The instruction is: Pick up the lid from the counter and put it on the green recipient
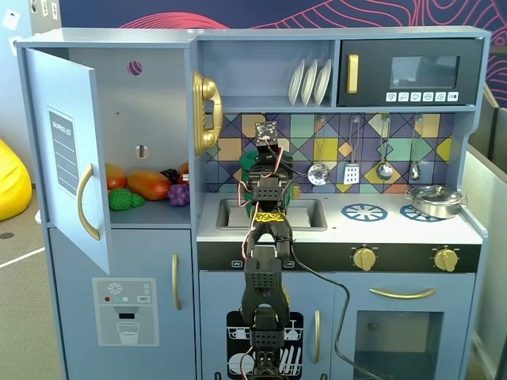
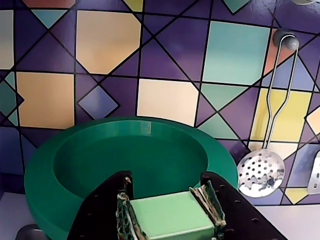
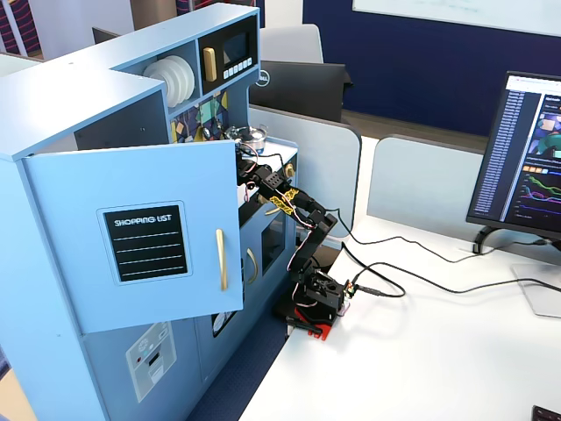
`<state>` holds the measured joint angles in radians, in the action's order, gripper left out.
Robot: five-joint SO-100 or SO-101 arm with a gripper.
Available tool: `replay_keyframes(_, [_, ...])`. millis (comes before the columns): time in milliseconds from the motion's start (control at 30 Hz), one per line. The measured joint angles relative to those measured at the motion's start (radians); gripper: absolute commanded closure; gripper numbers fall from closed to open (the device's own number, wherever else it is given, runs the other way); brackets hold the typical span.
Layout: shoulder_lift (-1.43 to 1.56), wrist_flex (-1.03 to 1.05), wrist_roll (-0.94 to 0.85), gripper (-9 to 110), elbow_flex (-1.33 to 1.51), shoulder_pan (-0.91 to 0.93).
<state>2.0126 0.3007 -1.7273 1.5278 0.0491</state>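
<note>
Reaching over the toy kitchen's pale counter, the black end effector (image 2: pixel 170 217) is clamped on a light-green block set between its padded fingers (image 2: pixel 123 215). From here I take that block to be the raised knob of the flat round green plastic lid; the disc itself is out of the wrist view, below the frame.

Directly beyond the fingertips sits the tall dark-green plastic pot (image 2: pixel 45 175), its rimmed mouth wide open and facing up, with nothing inside that I can see. So the thing that matters is plain: the opening lies straight ahead of and just beneath the held piece, close against the purple, yellow and teal tiled backsplash (image 2: pixel 105 45). The coming move looks like a short advance and a lowering, keeping the disc level so it seats on the rim rather than tipping in.

The wrist view alone shows the grip and the pot's mouth, plus a perforated silver skimmer (image 2: pixel 261 172) hanging to the right. In a fixed view from the front, the arm (image 1: pixel 265 253) covers nearly all of the pot (image 1: pixel 247 162); only slivers of green show beside it, at the sink (image 1: pixel 305 214). The side fixed view hides both pot and lid behind the open blue cabinet door (image 3: pixel 140 228).
</note>
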Motion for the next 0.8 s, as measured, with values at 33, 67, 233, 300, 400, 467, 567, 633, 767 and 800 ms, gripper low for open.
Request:
replay_keyframes(33, [0.0, 0.0, -0.003, 101, 0.0, 0.0])
replay_keyframes(67, [0.0, 0.0, -0.006, 101, 0.0, 0.002])
replay_keyframes(233, [0.0, 0.0, -0.018, 101, 0.031, 0.002])
replay_keyframes(300, [0.0, 0.0, -0.018, 101, 0.041, 0.0])
replay_keyframes(400, [0.0, 0.002, -0.02, 101, 0.057, -0.003])
replay_keyframes(467, [0.0, 0.002, -0.035, 101, 0.067, -0.005])
replay_keyframes(567, [0.002, 0.005, -0.035, 101, 0.081, 0.0])
replay_keyframes(633, [0.002, 0.006, -0.035, 93, 0.081, 0.005])
replay_keyframes(767, [0.002, 0.009, -0.023, 78, 0.084, 0.017])
replay_keyframes(800, [0.002, 0.012, -0.015, 75, 0.084, 0.018])
